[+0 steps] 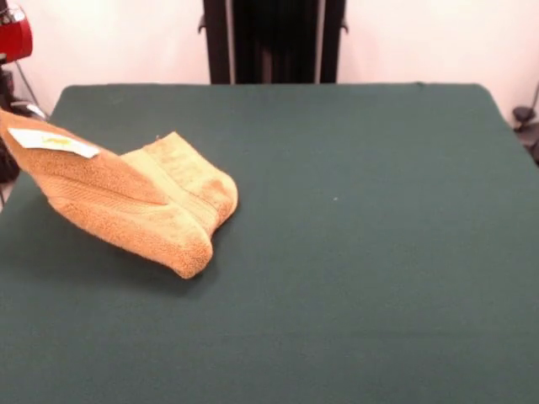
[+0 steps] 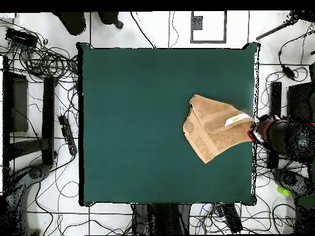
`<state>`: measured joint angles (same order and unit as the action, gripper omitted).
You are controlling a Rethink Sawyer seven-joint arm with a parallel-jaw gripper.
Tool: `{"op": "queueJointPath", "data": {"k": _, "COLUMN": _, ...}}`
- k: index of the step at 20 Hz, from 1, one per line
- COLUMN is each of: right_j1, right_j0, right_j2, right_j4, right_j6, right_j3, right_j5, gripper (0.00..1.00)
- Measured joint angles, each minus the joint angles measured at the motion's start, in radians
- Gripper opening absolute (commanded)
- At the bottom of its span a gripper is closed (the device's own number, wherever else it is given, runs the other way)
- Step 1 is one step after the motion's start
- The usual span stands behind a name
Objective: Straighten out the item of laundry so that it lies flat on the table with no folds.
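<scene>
A: Where's the towel (image 1: 139, 202) against the gripper (image 2: 258, 132)?

B: In the front view the towel sits at the left side of the table (image 1: 337, 252), about mid-depth. Its nearest part is a rounded, doubled-over lobe resting on the felt. From there the cloth rises up and away to the left, and its raised corner runs out past the picture's edge. Only a red part of the gripper's arm end shows in that view.

A: And from above?

B: There the towel lies by the table's right edge, and one corner reaches out to that edge, where the arm's dark end with a red band meets it. The corner looks held up by the gripper, but I cannot tell how the fingers stand; they're hidden in the dark mass.

A: How does the towel look?

B: Orange-tan terry, folded over itself in at least two layers, with a flat woven band showing across the lower fold. A white tag (image 1: 52, 141) with a bit of yellow on it lies on the lifted part, near the high corner. It's bunched, not flat.

A: Anything around it?

B: The rest of the green top is bare felt. Further back, a black pedestal (image 1: 274, 40) stands behind the far edge. Overhead, cables (image 2: 46, 58) lie tangled on the white floor beside the table.
</scene>
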<state>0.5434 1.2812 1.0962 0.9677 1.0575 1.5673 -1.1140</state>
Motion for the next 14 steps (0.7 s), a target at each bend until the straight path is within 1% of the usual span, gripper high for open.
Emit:
{"op": "queueJointPath", "data": {"k": 1, "right_j1": 0.002, "right_j0": 0.01, "right_j2": 0.0, "right_j4": -0.026, "right_j6": 0.0, "right_j3": 0.002, "right_j5": 0.013, "gripper": 0.0}}
{"op": "queueJointPath", "data": {"k": 4, "right_j1": 0.003, "right_j0": 0.026, "right_j2": -0.001, "right_j4": -0.057, "right_j6": 0.0, "right_j3": 0.003, "right_j5": 0.036, "gripper": 0.0}}
{"op": "queueJointPath", "data": {"k": 5, "right_j1": 0.003, "right_j0": 0.041, "right_j2": -0.002, "right_j4": -0.083, "right_j6": 0.0, "right_j3": 0.003, "right_j5": 0.06, "gripper": 0.0}}
{"op": "queueJointPath", "data": {"k": 10, "right_j1": 0.006, "right_j0": 0.07, "right_j2": -0.012, "right_j4": -0.118, "right_j6": 0.0, "right_j3": 0.004, "right_j5": 0.123, "gripper": 0.0}}
{"op": "queueJointPath", "data": {"k": 14, "right_j1": 0.02, "right_j0": 0.072, "right_j2": -0.028, "right_j4": -0.121, "right_j6": 0.0, "right_j3": 0.011, "right_j5": 0.166, "gripper": 0.0}}
